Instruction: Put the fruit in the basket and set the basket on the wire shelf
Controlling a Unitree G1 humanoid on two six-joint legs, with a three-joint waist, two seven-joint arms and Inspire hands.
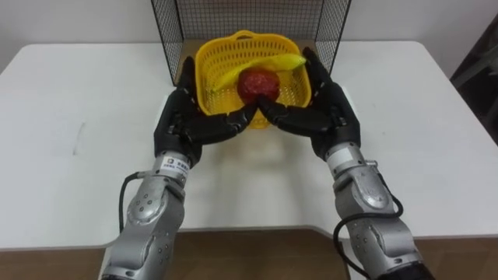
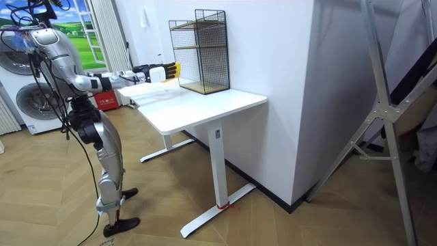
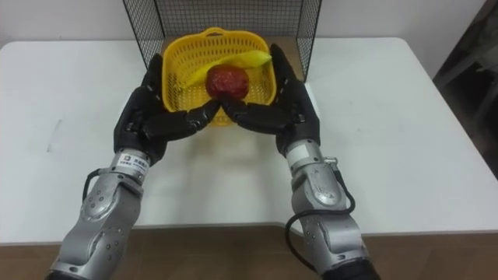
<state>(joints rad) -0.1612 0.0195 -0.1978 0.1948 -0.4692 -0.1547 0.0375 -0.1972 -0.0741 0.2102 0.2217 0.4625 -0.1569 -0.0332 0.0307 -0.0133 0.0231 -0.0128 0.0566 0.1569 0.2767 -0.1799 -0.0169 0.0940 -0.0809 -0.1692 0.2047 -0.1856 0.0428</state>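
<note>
Fingers (image 1: 180,101) flank basket (image 1: 205,61) at wire shelf's (image 1: 166,39) open front edge.

A white table (image 2: 205,102) on a white pedestal frame stands against a plain white wall (image 2: 273,55). Under it the floor (image 2: 307,219) is pale wood laid in herringbone. Beyond the table, at the room view's left, are a washing machine (image 2: 31,102), a small red box (image 2: 107,102), a white curtain (image 2: 106,27) and a bright green outdoor scene (image 2: 75,31). Past the table's other end leans a grey metal frame (image 2: 377,117) with dark cloth (image 2: 420,61).

white table (image 1: 78,117); washing machine (image 2: 33,106)
</note>
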